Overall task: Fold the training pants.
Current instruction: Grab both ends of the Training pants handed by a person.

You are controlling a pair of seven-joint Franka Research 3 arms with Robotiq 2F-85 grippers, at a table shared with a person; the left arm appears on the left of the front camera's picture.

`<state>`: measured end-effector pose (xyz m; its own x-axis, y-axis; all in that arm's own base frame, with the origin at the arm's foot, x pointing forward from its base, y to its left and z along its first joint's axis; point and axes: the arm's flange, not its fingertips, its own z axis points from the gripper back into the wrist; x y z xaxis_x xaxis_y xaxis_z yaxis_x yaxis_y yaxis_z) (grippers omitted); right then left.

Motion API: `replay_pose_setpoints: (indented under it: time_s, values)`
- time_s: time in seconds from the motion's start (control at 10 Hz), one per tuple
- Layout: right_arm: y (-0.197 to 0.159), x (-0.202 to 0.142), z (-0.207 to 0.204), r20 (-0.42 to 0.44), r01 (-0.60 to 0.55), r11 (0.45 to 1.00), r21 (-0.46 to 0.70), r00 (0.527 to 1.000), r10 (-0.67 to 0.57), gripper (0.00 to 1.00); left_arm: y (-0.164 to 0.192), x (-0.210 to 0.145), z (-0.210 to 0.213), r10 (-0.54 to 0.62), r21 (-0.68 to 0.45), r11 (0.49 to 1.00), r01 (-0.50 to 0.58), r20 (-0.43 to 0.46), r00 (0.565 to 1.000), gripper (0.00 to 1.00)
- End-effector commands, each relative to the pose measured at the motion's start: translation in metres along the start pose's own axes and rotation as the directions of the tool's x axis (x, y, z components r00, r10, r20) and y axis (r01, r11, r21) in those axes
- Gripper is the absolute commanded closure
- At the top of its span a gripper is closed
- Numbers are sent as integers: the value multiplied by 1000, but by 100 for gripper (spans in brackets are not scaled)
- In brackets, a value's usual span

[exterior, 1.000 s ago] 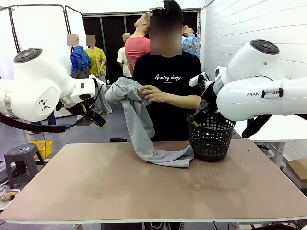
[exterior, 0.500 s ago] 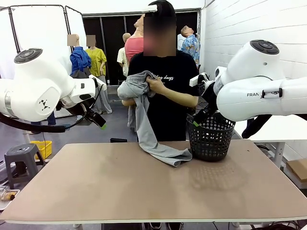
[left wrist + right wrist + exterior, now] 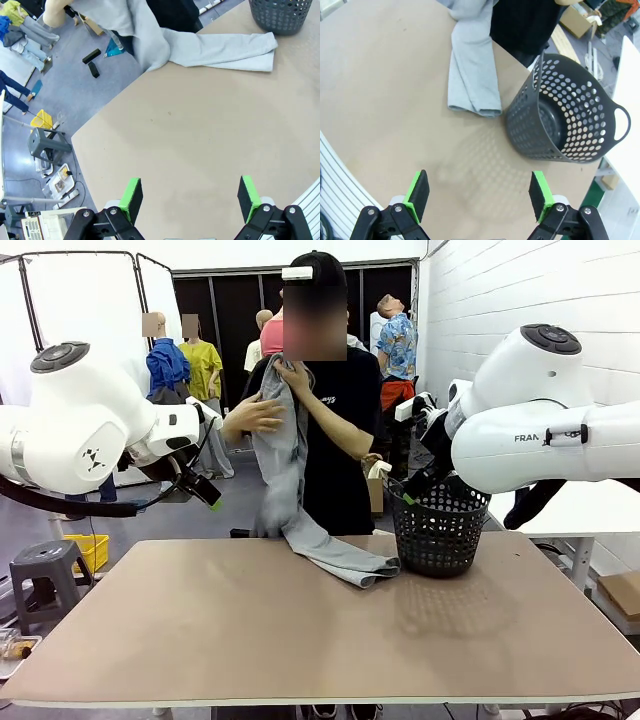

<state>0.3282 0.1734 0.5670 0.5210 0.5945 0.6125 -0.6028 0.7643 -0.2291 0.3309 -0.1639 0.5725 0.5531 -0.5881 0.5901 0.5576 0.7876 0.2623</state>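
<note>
- The training pants [image 3: 283, 465] hang at the far edge of the surface [image 3: 300, 640]. The person across it holds them up at chest height, and one leg trails down onto the top.
- In the front view, one hand [image 3: 254, 415] is spread against the upper cloth. The other hand [image 3: 295, 370] grips it higher up, near the collar.
- The trailing leg lies flat along the far edge, and its cuff ends just beside the black basket [image 3: 440, 535] toward the far right corner.
- The left gripper [image 3: 207, 492] hangs in the air off the far left corner. Its jaws are spread wide with nothing between them, well apart from the pants.
- The right gripper [image 3: 415, 488] hangs in the air high over the surface, clear of the basket and the cuff. Its jaws are also wide apart and hold nothing.
- From above, the left wrist view looks past the gripper [image 3: 190, 192] over bare surface to the pants [image 3: 220, 50], whose leg lies straight toward the basket [image 3: 282, 15].
- The right wrist view, past the gripper [image 3: 479, 192], shows the pants [image 3: 470, 75] with the folded cuff a little apart from the basket [image 3: 525, 130], whose inside is visible.
</note>
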Motion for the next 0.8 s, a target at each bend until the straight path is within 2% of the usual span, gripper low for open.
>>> replay_pose_setpoints:
  time_s: [0.0,0.7]
  values:
    - [0,0,-2,-5,-2,1000,3,1000,2,0,0,1,2,0,5,1000,0,4,1000,0]
    - [0,0,-2,-5,-2,1000,3,1000,2,0,0,1,2,0,5,1000,0,4,1000,0]
